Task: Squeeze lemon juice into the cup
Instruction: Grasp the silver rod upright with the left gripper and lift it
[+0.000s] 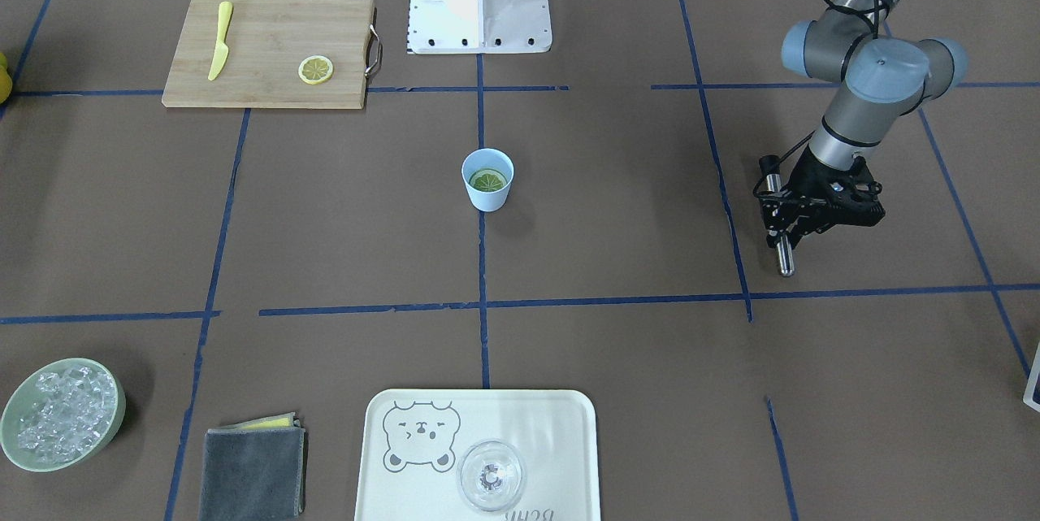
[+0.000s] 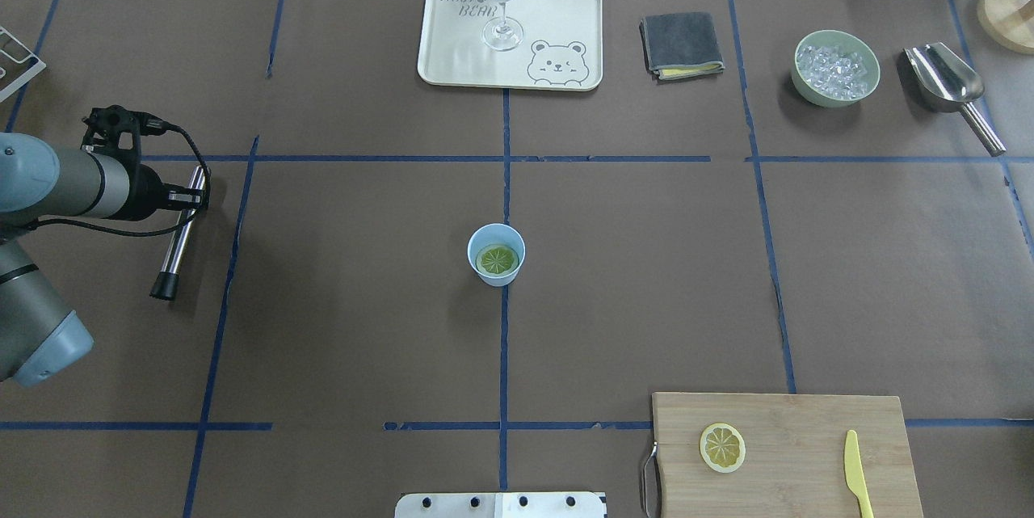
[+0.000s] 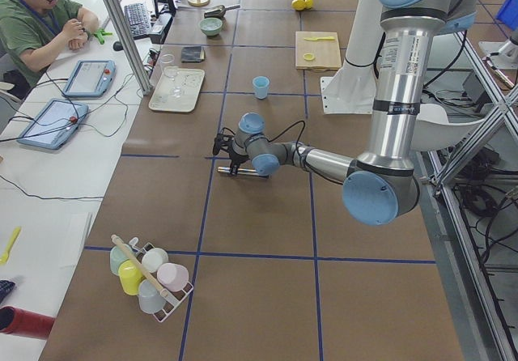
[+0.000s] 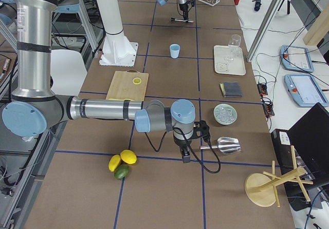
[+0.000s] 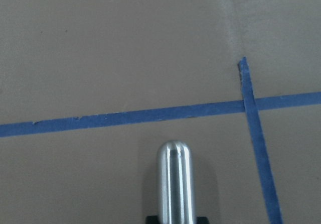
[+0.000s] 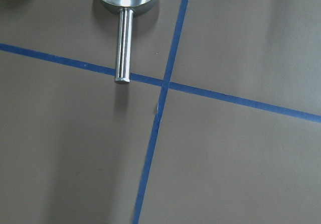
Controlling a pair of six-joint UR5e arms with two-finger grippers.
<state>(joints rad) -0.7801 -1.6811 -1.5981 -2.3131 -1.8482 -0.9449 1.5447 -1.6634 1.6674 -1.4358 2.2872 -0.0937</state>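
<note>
Left fingers (image 1: 796, 212) on rod (image 1: 785, 257); lemon (image 1: 488, 180) flat

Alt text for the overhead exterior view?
A light-blue cup at centre holds a lime slice. A lemon slice and a yellow knife lie on the cutting board, bottom right; the left gripper, at left, holds a metal rod.

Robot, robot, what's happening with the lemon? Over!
Left pincer gripping metal rod. Right pincer unclear. Lime slice inside cup. Nothing covers cup.
</note>
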